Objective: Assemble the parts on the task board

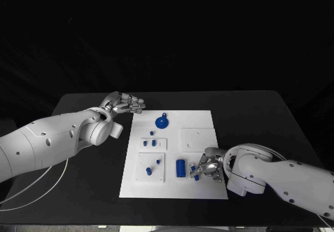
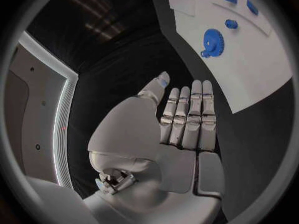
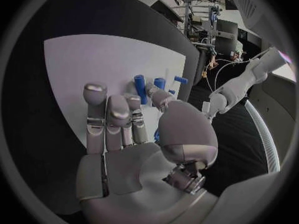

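The black table (image 1: pixel 264 116) carries the white task board (image 1: pixel 198 121) at the centre of the head view, and my two arms close on it from either side. My left hand (image 1: pixel 125 104) hangs above the table just off the board's upper left corner, fingers straight and pressed side by side, holding nothing; the blue gear (image 1: pixel 161 121) lies on the board just right of it and apart from it. My right hand (image 1: pixel 210 166) sits low at the board's lower right edge, fingers curled down around a small blue piece (image 1: pixel 196 177) that peeks out beneath them; whether I truly pinch it or merely touch it I cannot tell. Immediately left of those fingers stands the long blue peg (image 1: pixel 181 167), close but apart. To do this step well, I judge I should set the piece down in its place before letting go, keep the piece upright, and rise clear of the peg beside it without knocking it, while my left hand waits off the board.
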`<action>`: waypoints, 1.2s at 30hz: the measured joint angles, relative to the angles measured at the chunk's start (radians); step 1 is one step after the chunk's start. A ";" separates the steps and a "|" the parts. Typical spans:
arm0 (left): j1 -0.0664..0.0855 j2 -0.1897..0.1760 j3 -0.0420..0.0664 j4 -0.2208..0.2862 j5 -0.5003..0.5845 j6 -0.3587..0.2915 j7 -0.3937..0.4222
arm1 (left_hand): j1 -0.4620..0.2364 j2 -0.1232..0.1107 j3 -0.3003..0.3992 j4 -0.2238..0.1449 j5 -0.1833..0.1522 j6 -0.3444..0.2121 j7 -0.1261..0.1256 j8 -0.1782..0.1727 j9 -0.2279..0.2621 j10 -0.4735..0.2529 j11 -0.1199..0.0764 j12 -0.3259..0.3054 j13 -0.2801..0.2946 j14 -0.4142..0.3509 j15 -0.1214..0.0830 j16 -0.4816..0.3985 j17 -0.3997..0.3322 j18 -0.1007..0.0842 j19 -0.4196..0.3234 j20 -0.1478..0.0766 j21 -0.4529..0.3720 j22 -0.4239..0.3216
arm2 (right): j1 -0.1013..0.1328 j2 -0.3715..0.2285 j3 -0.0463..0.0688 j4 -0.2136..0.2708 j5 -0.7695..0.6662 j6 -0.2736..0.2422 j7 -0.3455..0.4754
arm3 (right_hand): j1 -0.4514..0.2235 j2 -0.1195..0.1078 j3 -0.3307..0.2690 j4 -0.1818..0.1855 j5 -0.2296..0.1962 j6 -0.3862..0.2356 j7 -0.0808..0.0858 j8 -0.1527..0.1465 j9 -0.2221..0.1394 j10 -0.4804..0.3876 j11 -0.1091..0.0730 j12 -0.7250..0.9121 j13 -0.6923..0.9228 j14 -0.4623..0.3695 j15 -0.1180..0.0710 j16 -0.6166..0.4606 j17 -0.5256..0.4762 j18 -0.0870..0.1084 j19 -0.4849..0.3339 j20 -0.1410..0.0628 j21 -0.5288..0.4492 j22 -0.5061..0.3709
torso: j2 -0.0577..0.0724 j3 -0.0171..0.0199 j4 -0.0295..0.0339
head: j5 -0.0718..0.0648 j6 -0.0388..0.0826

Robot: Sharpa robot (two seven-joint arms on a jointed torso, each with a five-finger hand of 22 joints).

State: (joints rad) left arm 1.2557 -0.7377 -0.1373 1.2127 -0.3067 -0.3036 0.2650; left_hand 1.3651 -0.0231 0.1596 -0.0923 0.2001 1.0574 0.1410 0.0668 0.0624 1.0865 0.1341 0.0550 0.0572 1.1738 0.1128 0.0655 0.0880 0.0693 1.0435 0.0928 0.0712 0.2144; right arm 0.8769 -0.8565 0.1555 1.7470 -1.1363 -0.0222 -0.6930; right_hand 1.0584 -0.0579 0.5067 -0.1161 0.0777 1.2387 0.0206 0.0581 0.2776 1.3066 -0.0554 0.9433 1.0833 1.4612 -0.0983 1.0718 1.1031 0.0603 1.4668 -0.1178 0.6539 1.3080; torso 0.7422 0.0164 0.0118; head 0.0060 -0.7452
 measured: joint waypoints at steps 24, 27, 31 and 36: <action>0.000 -0.002 0.000 0.000 0.000 0.004 -0.002 | 0.000 0.000 -0.003 0.003 0.000 0.000 0.000 0.000 0.000 0.000 0.000 0.000 0.000 0.000 0.000 0.000 0.000 0.000 0.004 0.004 0.000 -0.009 | 0.000 0.012 -0.001 -0.004 -0.025 -0.030 -0.003 | -0.004 0.004 -0.005 0.008 0.000 0.003 -0.002 0.005 -0.007 0.002 0.002 0.000 0.000 0.000 0.000 0.000 -0.002 0.000 0.000 0.000 0.000 0.000 | 0.000 0.0000 -0.0003 | 0.010 -0.002; 0.000 -0.002 0.000 0.000 0.000 0.004 -0.003 | 0.000 0.000 -0.003 0.003 0.000 0.000 0.000 0.000 0.000 0.000 0.000 0.000 0.000 0.000 0.000 0.000 0.000 0.000 0.004 0.004 0.000 -0.009 | 0.000 0.012 -0.001 -0.005 -0.026 -0.032 -0.003 | -0.004 0.004 -0.003 0.011 0.000 0.004 -0.002 0.005 -0.009 0.002 0.002 0.000 0.000 0.000 0.000 0.000 -0.002 0.000 0.000 0.000 0.000 0.000 | 0.000 0.0001 -0.0004 | 0.010 -0.001; 0.000 -0.002 0.000 0.000 0.000 0.005 -0.003 | 0.000 0.000 -0.003 0.008 0.000 -0.003 -0.003 0.000 0.000 0.000 0.000 0.000 0.000 0.000 0.000 0.000 0.000 0.000 0.004 0.004 0.000 -0.011 | 0.000 0.013 -0.001 -0.006 -0.027 -0.033 -0.003 | -0.007 0.001 -0.014 0.023 0.001 0.005 -0.002 0.005 -0.011 0.002 0.002 -0.004 -0.001 0.000 0.000 0.000 -0.002 0.000 0.000 0.000 0.000 0.000 | 0.000 0.0000 -0.0008 | 0.010 0.000; 0.000 -0.002 0.000 0.000 0.000 0.005 -0.003 | 0.000 0.000 -0.003 0.008 0.000 -0.003 -0.003 0.000 0.000 0.000 0.000 0.000 0.000 0.000 0.000 0.000 0.001 0.000 0.004 0.004 0.000 -0.011 | 0.000 0.014 -0.001 -0.007 -0.028 -0.032 -0.003 | -0.018 -0.018 -0.042 0.053 0.015 0.011 -0.004 0.006 -0.018 0.005 -0.002 -0.008 -0.004 0.000 0.000 0.000 -0.004 0.000 0.000 0.000 0.000 0.000 | 0.000 0.0001 -0.0009 | 0.009 0.000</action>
State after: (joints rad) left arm 1.2557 -0.7399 -0.1376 1.2129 -0.3065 -0.2987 0.2615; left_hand 1.3651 -0.0231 0.1565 -0.0839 0.2001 1.0547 0.1384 0.0667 0.0624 1.0865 0.1341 0.0551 0.0572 1.1738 0.1128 0.0655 0.0886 0.0692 1.0472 0.0965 0.0712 0.2035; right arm 0.8769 -0.8421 0.1544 1.7399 -1.1640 -0.0547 -0.6958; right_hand 1.0402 -0.0756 0.4650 -0.0628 0.0931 1.2498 0.0161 0.0637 0.2598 1.3120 -0.0571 0.9353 1.0796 1.4612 -0.0983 1.0717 1.0989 0.0603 1.4668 -0.1178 0.6539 1.3076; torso 0.7419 0.0165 0.0109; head 0.0153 -0.7452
